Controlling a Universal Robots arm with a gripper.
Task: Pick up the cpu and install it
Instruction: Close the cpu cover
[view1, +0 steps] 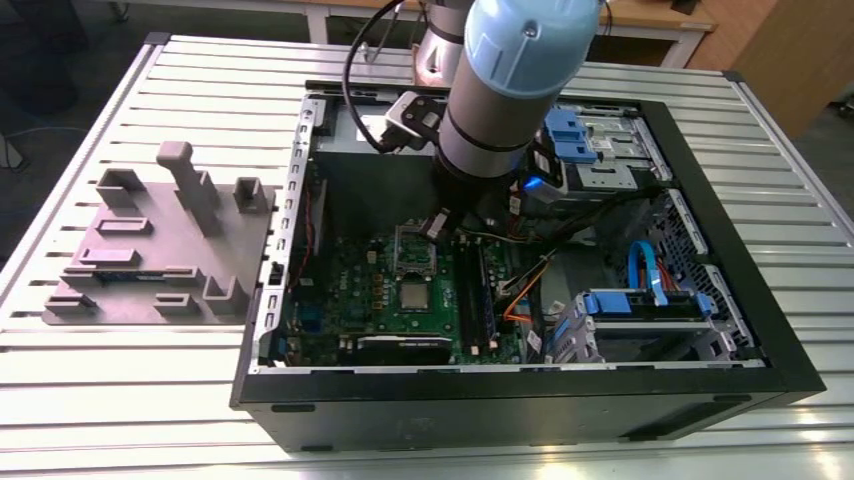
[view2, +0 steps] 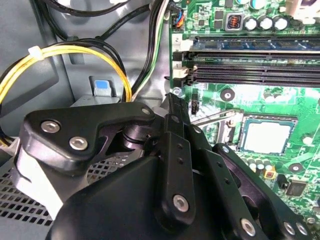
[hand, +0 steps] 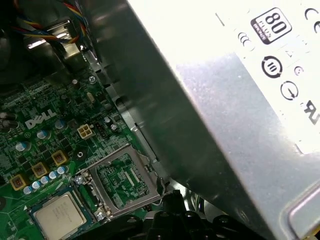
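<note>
The cpu (view1: 416, 297) is a small silver square lying flat in its socket on the green motherboard (view1: 350, 290), inside the open computer case. It also shows in both wrist views, cpu (view2: 263, 136) and cpu (hand: 60, 215). The socket's metal frame (hand: 122, 180) stands flipped open beside it, frame (view1: 416, 250). My gripper (view1: 441, 225) hangs just behind that frame, above the board and apart from the cpu. It looks shut, gripper (view2: 172, 97), with nothing in it. Its black tip (hand: 170, 197) sits close to the frame's edge. A thin metal lever (view2: 215, 117) juts out near the tip.
Black memory slots (view2: 255, 72) run beside the socket. Yellow and black cables (view2: 75, 50) hang at one side of the gripper. The silver power supply (hand: 240, 100) looms close over the socket. Blue drive bays (view1: 641, 305) fill the case's right in the exterior view; a grey fixture block (view1: 160, 250) stands left.
</note>
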